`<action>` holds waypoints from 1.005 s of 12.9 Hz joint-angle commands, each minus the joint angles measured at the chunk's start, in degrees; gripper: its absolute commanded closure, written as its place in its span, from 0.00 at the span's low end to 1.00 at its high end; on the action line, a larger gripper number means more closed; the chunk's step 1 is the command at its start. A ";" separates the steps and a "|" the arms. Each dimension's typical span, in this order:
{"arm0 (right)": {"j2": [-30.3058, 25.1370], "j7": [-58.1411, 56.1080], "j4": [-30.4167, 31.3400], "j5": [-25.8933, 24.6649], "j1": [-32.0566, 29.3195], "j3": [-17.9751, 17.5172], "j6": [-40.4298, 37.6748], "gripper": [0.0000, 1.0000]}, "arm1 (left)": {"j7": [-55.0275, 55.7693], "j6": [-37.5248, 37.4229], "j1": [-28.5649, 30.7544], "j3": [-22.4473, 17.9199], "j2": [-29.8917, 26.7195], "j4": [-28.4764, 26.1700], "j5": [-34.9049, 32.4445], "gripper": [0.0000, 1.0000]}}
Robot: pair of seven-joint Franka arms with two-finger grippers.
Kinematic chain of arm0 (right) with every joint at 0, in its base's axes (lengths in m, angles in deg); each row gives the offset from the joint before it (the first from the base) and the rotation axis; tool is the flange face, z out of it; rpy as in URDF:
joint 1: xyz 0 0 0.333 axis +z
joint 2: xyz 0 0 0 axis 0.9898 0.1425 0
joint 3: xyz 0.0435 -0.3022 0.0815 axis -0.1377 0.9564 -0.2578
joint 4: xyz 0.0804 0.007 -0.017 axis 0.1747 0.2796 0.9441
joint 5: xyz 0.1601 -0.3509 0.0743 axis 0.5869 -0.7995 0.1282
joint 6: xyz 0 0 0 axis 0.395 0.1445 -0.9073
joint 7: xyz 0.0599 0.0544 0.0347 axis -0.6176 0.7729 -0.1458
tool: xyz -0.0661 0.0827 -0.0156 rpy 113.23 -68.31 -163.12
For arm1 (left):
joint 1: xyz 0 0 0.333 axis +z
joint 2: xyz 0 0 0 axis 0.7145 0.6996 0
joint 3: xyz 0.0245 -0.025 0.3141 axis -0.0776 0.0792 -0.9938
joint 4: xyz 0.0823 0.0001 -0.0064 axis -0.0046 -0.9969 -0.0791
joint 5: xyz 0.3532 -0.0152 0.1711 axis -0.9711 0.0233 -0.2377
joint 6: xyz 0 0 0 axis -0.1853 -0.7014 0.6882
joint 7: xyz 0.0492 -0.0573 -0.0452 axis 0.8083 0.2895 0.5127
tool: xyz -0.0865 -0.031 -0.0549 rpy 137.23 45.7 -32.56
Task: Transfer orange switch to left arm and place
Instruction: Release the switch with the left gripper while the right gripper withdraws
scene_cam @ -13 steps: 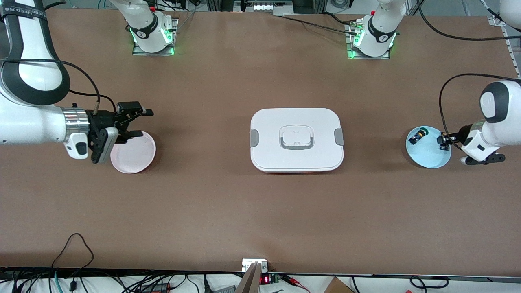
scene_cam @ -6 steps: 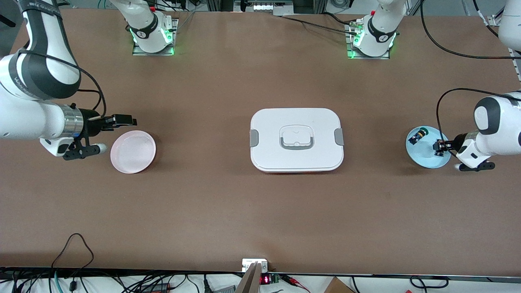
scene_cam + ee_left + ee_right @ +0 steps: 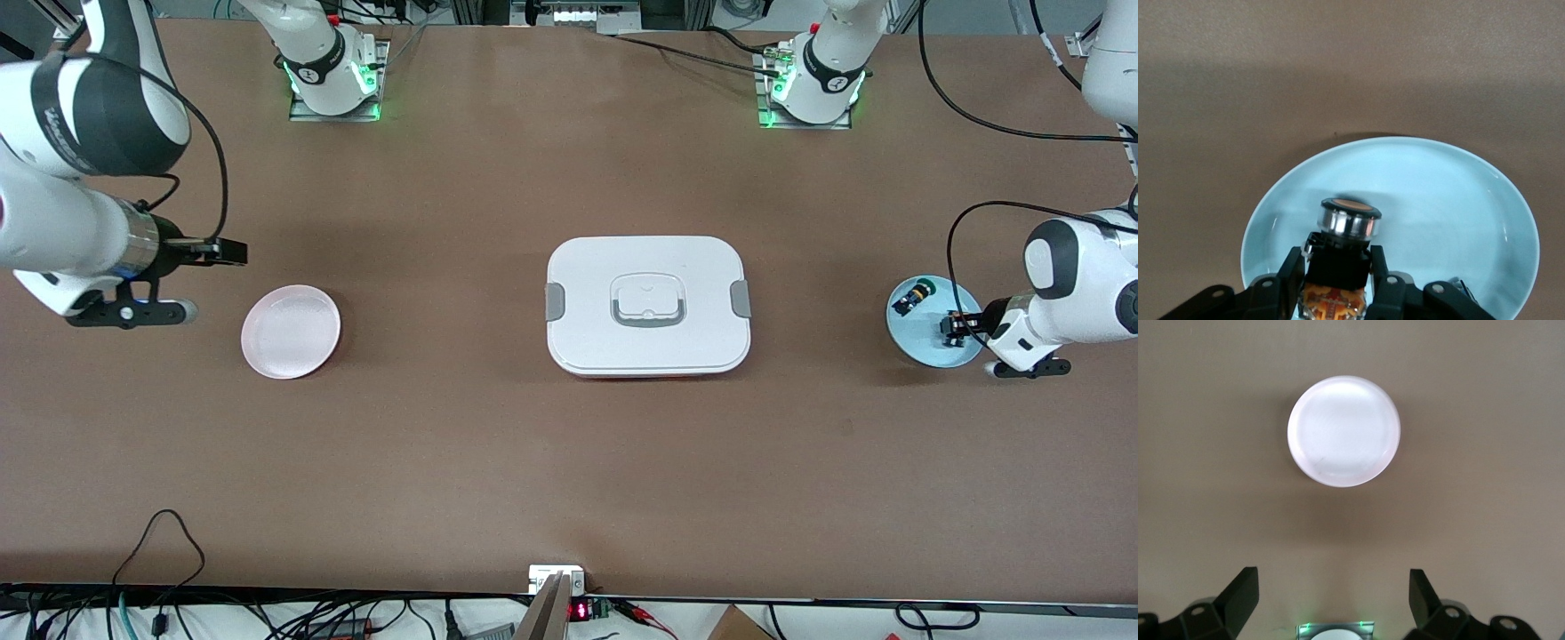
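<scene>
The orange switch has a black body, an orange base and a silver-ringed cap. It sits between the fingers of my left gripper, low over the light blue plate. In the front view the left gripper holds the orange switch over that blue plate at the left arm's end of the table. The white box stands mid-table. My right gripper hangs open and empty over bare table beside the pink plate. The right wrist view shows the right gripper with nothing between its fingers.
A blue-and-black switch with a green cap lies on the blue plate, on the side farther from the front camera. The pink plate is empty. Cables trail along the table edge nearest the front camera.
The right arm has drawn back from over the pink plate toward its end of the table. The left gripper has shifted slightly across the blue plate with the switch.
</scene>
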 commanded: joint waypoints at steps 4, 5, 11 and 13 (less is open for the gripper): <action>-1.15 0.70 -7.16 0.65 3.88 10.35 1.14 0.00 | -1.37 -0.39 0.55 0.91 -1.97 1.44 -1.50 0.00; -1.85 0.01 -7.07 1.87 5.64 13.52 1.48 0.00 | -1.46 -0.74 0.46 1.34 -3.55 1.70 -1.50 0.00; -11.05 -6.42 4.99 4.61 11.81 22.07 6.46 0.00 | -2.43 -18.57 -9.27 4.52 -15.50 11.89 4.01 0.00; -14.77 -6.94 10.15 4.61 11.81 21.99 9.57 0.00 | -2.34 -23.05 -11.57 4.16 -19.11 14.00 8.24 0.00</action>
